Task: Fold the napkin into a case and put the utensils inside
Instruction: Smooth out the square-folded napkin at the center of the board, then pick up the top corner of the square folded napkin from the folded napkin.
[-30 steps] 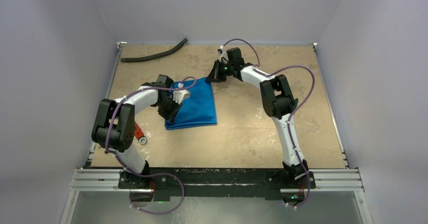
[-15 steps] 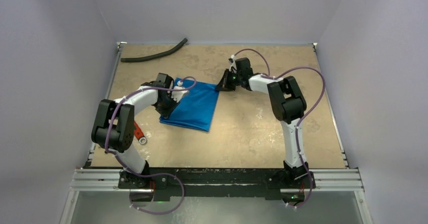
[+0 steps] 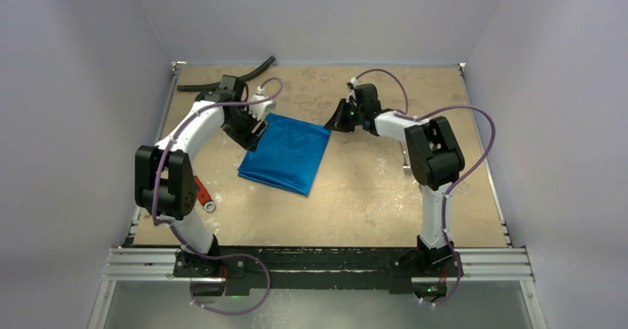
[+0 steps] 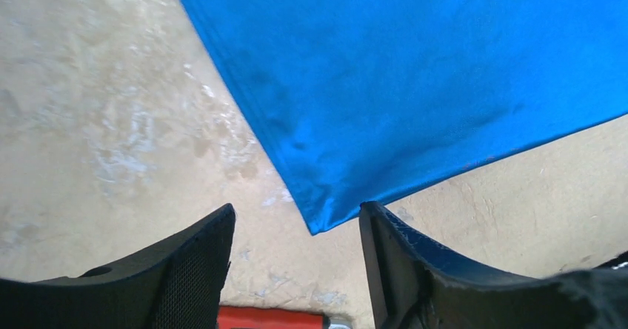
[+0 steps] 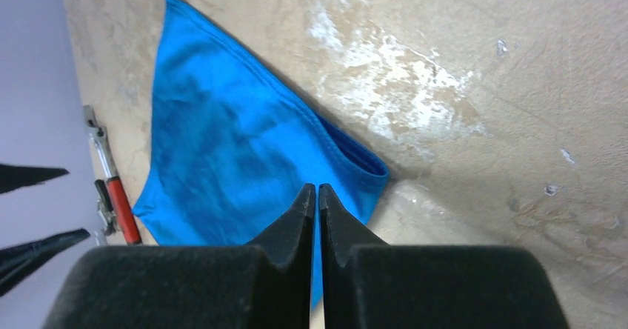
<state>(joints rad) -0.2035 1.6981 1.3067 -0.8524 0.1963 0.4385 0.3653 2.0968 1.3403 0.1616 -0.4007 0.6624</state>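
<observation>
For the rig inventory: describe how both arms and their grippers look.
The left arm and right arm have white tube links between chunky black joint housings, each trailed by a looping purple cable. The left gripper and right gripper each carry two matte black tapered fingers.

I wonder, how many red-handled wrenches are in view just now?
1. The red-handled wrench lies near-left of the napkin, partly tucked under the left arm. More could be hidden beneath the arms.
</observation>
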